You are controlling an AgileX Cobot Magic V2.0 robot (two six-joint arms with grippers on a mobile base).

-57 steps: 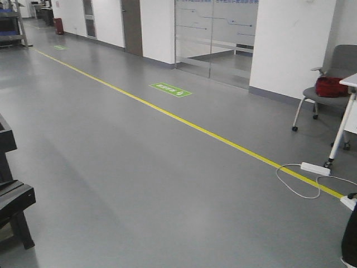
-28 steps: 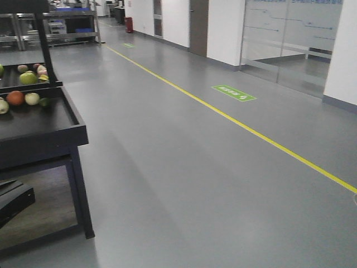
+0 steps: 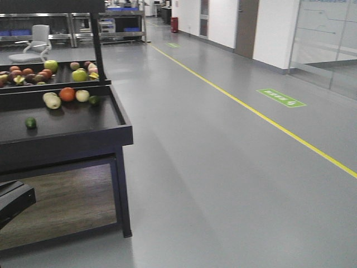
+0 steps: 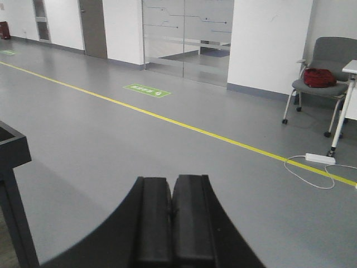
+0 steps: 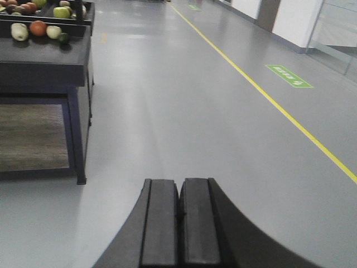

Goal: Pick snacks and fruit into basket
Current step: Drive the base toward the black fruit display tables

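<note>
Pads pressed together with nothing between them on both: left end effector (image 4: 173, 220) clenched over grey floor (image 4: 111, 139), right end effector (image 5: 179, 223) the same. Black fruit stand (image 3: 67, 137) at left. Small green fruit (image 3: 30, 123) lies alone on its lower surface, well apart from the orange (image 3: 67, 94) and pale apples (image 3: 51, 101) at the back. The upper tier's mixed fruit (image 3: 50, 71) is too small to sort.

Office-building hall fitted out as a mock shop: grey floor (image 3: 223, 178) with a yellow line (image 3: 268, 120) and green sign (image 3: 281, 97), glass partitions (image 4: 187, 33), office chair (image 4: 326, 67), black stand (image 3: 83, 135) carrying apples (image 3: 52, 100) and an orange (image 3: 67, 94).
</note>
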